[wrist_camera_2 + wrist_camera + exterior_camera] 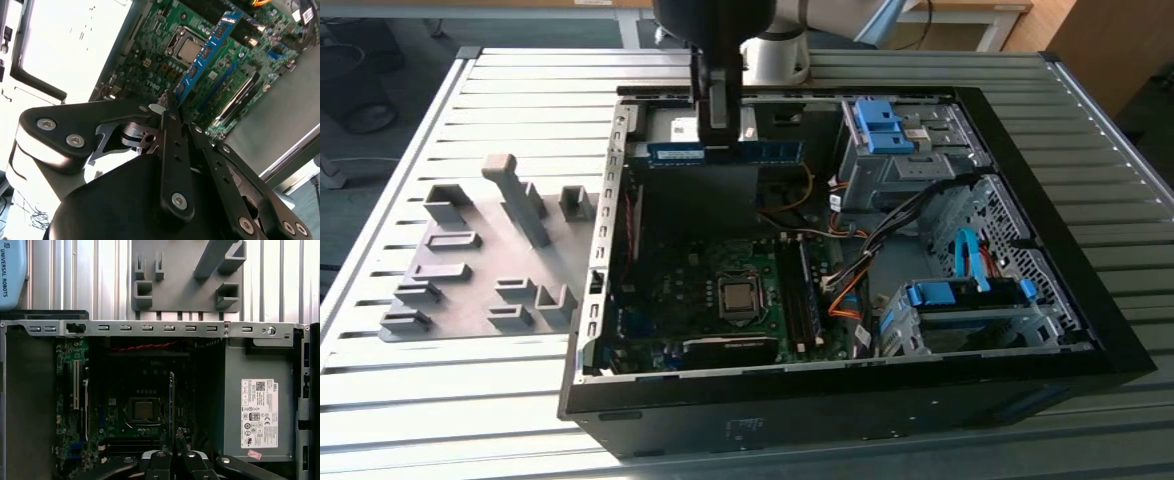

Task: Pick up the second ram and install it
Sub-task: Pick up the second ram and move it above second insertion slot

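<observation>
Second wrist view: long, narrow blue-green circuit-board stick (pixel 207 50), dark chips, pale label, clamped in black gripper (pixel 169 104). Poised above green motherboard (pixel 152 47).

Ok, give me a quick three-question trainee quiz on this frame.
1. True or false: the second ram is already seated in a slot on the motherboard.
2. Where does the grey fixture plate lie?
A) on the table, at the exterior view's left of the case
B) inside the case
C) on top of the drive bays
3. What does the gripper hold?

Key:
1. False. It is held over the motherboard, not in a slot.
2. A.
3. The second ram, clamped between its fingers.
</observation>
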You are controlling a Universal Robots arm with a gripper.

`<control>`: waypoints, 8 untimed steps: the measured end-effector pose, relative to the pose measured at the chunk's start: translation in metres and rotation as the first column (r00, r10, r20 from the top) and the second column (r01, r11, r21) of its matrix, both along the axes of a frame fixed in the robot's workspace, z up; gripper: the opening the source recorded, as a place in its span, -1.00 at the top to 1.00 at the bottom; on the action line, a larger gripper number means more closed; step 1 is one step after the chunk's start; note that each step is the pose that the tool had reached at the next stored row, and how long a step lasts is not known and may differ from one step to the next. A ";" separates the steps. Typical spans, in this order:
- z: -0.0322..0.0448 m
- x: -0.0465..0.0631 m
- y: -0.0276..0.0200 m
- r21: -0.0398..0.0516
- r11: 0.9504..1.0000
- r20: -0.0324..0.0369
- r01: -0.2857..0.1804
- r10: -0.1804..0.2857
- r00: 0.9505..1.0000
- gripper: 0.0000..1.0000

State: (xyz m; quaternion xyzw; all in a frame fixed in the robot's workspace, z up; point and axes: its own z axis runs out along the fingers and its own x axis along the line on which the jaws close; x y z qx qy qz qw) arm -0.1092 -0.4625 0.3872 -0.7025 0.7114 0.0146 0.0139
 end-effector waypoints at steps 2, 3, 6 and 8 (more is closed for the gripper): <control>-0.0001 0.005 0.0000 0.000 1.000 0.000 0.000 0.000 1.000 0.72; -0.0002 0.007 0.0000 0.000 1.000 0.000 0.000 0.000 1.000 0.72; -0.0003 0.014 0.0000 0.000 1.000 0.000 0.000 0.000 1.000 0.72; -0.0004 0.019 0.0000 0.000 1.000 0.000 0.000 0.000 1.000 0.72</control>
